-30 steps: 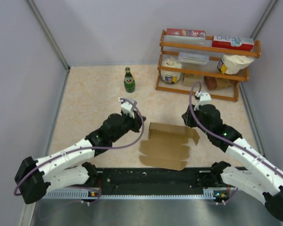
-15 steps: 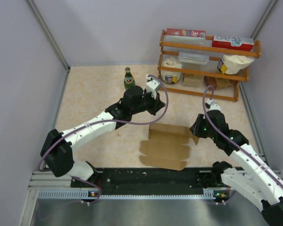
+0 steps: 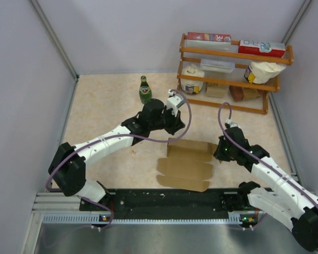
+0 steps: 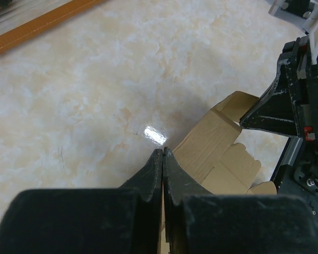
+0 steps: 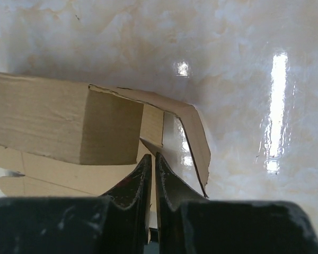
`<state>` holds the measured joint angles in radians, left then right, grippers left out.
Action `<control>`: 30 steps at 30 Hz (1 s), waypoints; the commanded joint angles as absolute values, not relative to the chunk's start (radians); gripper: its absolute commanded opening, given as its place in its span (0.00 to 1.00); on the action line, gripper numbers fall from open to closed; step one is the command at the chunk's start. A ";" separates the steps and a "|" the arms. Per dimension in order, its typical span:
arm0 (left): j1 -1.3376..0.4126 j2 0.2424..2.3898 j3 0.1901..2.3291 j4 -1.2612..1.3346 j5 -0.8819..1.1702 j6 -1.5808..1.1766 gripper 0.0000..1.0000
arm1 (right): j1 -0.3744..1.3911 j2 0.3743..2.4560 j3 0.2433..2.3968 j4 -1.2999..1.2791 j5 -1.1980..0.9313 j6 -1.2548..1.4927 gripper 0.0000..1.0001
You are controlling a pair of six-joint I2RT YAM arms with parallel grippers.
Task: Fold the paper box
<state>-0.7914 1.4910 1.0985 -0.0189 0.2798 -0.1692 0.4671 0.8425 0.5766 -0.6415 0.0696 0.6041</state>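
Note:
The paper box point(image 3: 186, 165) is a brown cardboard sheet lying partly folded in the middle of the table, its back wall raised. My left gripper point(image 3: 173, 128) hovers at the box's back left corner, shut and empty. In the left wrist view its tips point(image 4: 163, 151) meet over the floor beside the cardboard point(image 4: 209, 140). My right gripper point(image 3: 219, 155) is at the box's right end. In the right wrist view its jaws point(image 5: 151, 156) are shut with nothing seen between them, just under a small inner flap point(image 5: 152, 127), beside the raised wall point(image 5: 42, 119) and a bent end flap point(image 5: 193, 132).
A green bottle point(image 3: 144, 90) stands behind the left arm. A wooden rack point(image 3: 222, 80) with cartons, bags and jars fills the back right. A black rail point(image 3: 169, 203) runs along the near edge. The right arm point(image 4: 294, 100) shows in the left wrist view.
The left arm swung from the box's left side to behind it and its gripper shut. The right gripper came down to the box's right end and shut.

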 commanded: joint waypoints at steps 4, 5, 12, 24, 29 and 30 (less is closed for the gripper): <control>-0.788 1.459 1.103 0.003 0.287 -0.152 0.00 | 0.456 0.903 0.551 -0.601 0.084 0.588 0.05; -0.787 1.459 1.100 0.005 0.284 -0.150 0.00 | 0.454 0.913 0.546 -0.595 0.089 0.586 0.05; -0.790 1.444 1.098 -0.023 0.267 -0.138 0.00 | 0.456 0.995 0.506 -0.526 0.103 0.598 0.02; -0.762 1.402 1.077 -0.063 0.219 -0.139 0.00 | 0.456 1.107 0.488 -0.338 0.038 0.606 0.00; -0.709 1.359 1.078 -0.092 0.202 -0.135 0.00 | 0.454 1.153 0.486 -0.215 0.006 0.609 0.00; -0.700 1.353 1.078 -0.097 0.202 -0.132 0.00 | 0.454 1.163 0.491 -0.190 0.006 0.603 0.00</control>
